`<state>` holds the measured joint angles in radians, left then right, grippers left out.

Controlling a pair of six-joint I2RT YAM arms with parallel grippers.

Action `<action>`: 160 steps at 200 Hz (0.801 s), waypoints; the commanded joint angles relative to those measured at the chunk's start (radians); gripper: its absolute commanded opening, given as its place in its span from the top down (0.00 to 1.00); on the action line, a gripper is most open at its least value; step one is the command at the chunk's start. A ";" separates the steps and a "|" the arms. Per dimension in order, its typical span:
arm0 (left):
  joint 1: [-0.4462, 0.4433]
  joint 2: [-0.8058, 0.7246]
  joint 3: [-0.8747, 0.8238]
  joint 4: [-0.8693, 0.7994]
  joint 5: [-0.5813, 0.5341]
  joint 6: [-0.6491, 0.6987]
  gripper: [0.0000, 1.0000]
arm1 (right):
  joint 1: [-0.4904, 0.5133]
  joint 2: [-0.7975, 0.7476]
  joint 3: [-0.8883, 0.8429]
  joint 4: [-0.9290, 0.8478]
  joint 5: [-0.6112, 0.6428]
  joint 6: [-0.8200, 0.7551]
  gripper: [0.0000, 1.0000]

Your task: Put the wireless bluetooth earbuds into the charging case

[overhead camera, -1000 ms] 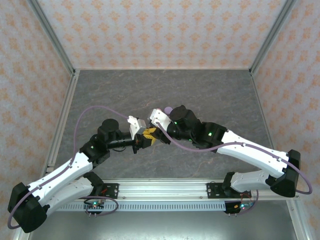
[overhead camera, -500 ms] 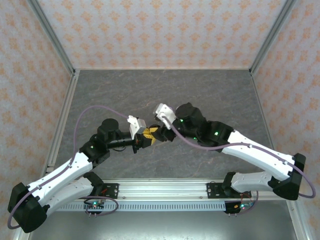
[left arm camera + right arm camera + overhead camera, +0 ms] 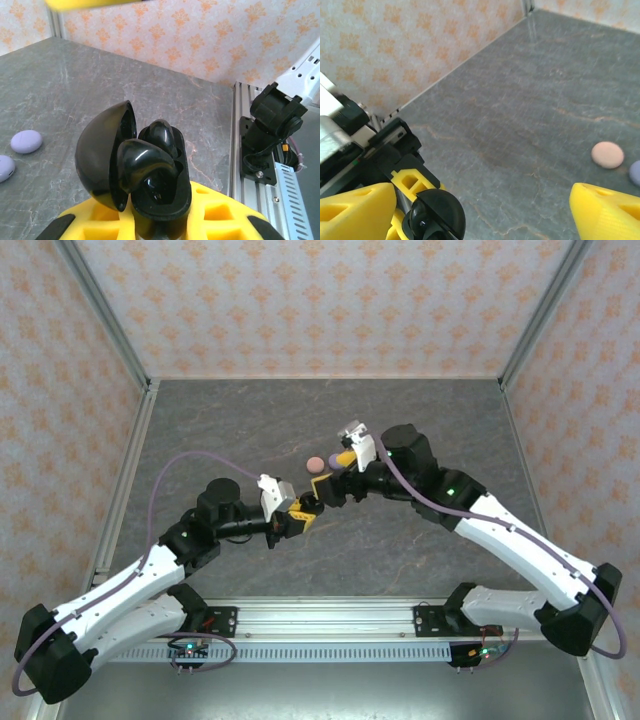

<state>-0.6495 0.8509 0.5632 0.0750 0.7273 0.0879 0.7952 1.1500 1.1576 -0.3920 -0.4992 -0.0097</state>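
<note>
My left gripper (image 3: 302,512) (image 3: 159,226) is shut on the base of a black charging case (image 3: 165,190) (image 3: 309,506) (image 3: 436,216), held up off the table. Its lid (image 3: 102,152) hangs open to the left. Two glossy black earbuds (image 3: 150,167) sit in the case's wells, and the nearer one stands proud. My right gripper (image 3: 338,472) (image 3: 480,217) is open just beyond the case, with nothing between its yellow fingers (image 3: 355,210). One of those fingers crosses the top of the left wrist view.
A pink round case (image 3: 315,463) (image 3: 607,154) lies on the grey table (image 3: 400,420) next to a lilac one (image 3: 635,172). Two lilac round cases (image 3: 26,141) lie at the left of the left wrist view. The aluminium rail (image 3: 330,615) runs along the near edge.
My right gripper has pulled back up and to the right, away from the black case, and now stands open. The pink case has come into view. The left gripper has hardly moved.
</note>
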 commanded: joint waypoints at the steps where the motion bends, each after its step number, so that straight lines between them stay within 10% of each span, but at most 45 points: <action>1: -0.013 -0.019 0.041 -0.031 -0.053 0.081 1.00 | -0.004 0.011 0.001 -0.016 -0.057 0.050 0.07; 160: -0.015 0.009 0.070 -0.041 -0.075 0.115 1.00 | -0.004 0.083 -0.002 -0.079 -0.076 0.022 0.05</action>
<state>-0.6548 0.8604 0.5961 0.0296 0.6712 0.1852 0.7948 1.2373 1.1572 -0.4381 -0.5766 0.0250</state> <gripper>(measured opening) 0.186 0.956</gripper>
